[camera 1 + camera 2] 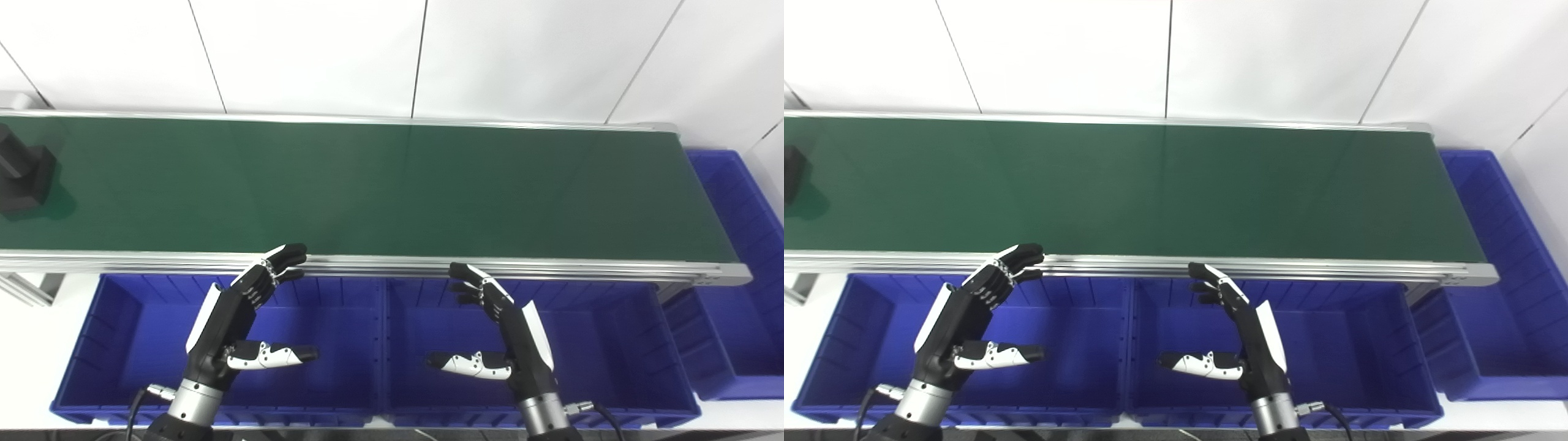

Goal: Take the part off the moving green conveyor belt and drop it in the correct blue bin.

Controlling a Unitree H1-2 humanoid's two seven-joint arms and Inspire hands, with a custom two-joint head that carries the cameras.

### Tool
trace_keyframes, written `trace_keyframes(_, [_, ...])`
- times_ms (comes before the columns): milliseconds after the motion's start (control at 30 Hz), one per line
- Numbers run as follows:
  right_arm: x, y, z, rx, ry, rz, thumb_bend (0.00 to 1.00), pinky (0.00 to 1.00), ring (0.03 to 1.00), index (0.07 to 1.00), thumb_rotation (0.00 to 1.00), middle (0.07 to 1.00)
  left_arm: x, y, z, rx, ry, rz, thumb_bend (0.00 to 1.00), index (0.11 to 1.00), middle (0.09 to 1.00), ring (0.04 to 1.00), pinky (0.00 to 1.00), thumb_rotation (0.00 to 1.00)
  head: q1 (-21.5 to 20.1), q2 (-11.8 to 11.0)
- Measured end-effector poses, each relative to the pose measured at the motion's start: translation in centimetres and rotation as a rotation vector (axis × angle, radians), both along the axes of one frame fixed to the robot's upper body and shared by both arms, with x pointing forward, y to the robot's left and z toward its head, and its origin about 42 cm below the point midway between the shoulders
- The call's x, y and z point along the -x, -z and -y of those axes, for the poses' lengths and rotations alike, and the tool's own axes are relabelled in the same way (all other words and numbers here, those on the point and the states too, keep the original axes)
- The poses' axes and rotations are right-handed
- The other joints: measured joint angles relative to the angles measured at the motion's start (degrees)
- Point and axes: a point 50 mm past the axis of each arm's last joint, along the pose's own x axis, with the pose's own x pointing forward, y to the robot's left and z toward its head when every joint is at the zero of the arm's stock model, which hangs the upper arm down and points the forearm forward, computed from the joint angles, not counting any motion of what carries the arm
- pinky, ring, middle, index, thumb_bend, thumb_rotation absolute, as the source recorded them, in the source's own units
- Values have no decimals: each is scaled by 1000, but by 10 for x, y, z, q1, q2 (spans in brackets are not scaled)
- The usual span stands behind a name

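White panelled wall [318,55] behind.

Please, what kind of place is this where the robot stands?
Most likely a sorting station in a lab or test workshop. A long green conveyor belt carries a black part, blue bins stand below its near edge, and both open hands, left hand and right hand, wait over them.

White panelled wall [318,55] behind, split by thin dark seams running near-vertical and slanting outward toward the edges. Pale white surface [37,343] below at lower left, plus a strip along the bottom edge. Bright and even lighting throughout, with soft sheen on the wall panels and only faint shadows.
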Motion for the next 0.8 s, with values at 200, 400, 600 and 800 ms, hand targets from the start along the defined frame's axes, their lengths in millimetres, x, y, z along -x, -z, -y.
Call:
trace_keyframes(200, [0, 0, 0, -1, 1, 0, 907, 710, 762, 818, 341, 816, 0, 0, 0, 0, 1, 0, 893, 819, 857, 843, 790, 212, 0, 0])
trace_keyframes(400, [-1, 0, 0, -1, 1, 0, 911, 712, 764, 817, 341, 816, -1, 0, 0, 0, 2, 1, 897, 819, 856, 844, 793, 202, -1, 0])
trace_keyframes(600, [-1, 0, 1, 2, 1, 0, 901, 709, 761, 820, 349, 810, 0, 0, 1, -2, 5, 1, 900, 814, 849, 835, 777, 224, 44, -11])
trace_keyframes(800, [1, 2, 16, 1, 6, -12, 870, 714, 765, 813, 270, 808, 1, 2, 19, -21, 14, 0, 938, 805, 838, 820, 757, 229, 170, -55])
